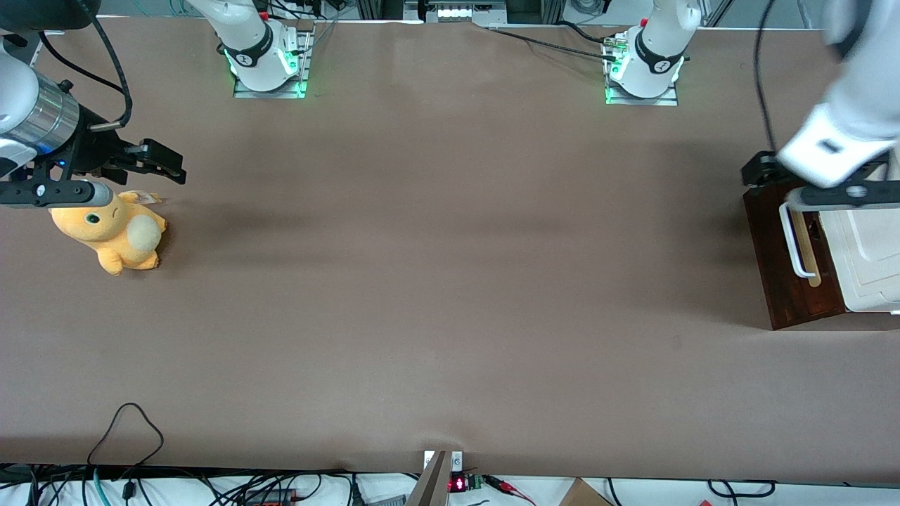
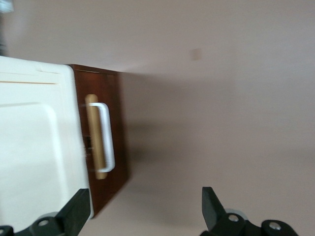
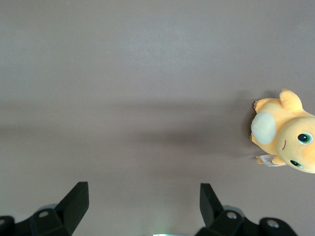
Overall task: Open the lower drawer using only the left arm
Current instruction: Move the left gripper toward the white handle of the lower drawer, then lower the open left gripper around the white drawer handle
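Left arm (image 1: pixel 854 105) tool (image 2: pixel 142 211) spread wide, hovering above lower drawer (image 1: pixel 787 260) near white handle (image 2: pixel 106 137); nothing gripped.

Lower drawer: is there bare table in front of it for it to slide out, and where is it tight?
The brown table lies bare from the lower drawer all the way toward the plush toy at the parked arm's end. It is tight only at the white handle, close under the white cabinet top. The gripper hovers open above the drawer.
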`<control>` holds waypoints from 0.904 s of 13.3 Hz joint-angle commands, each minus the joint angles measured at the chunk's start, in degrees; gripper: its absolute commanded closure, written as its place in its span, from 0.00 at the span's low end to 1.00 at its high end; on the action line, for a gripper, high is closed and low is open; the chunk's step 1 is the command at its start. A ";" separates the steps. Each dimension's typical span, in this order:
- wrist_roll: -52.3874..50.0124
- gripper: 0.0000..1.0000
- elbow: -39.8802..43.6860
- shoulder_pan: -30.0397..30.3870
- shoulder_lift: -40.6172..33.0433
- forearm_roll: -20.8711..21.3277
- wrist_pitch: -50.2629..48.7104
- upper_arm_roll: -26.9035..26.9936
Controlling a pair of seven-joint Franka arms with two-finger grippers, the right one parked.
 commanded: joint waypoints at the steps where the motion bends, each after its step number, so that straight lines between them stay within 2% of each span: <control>1: -10.45 0.00 -5.41 0.29 0.78 9.14 -1.06 -5.28; 4: -23.55 0.00 -15.07 0.29 1.75 20.66 -2.13 -9.16; 9: -35.97 0.00 -26.60 -0.24 5.87 33.14 -2.22 -9.34; 12: -36.87 0.00 -28.46 -0.15 10.09 40.78 -2.40 -9.34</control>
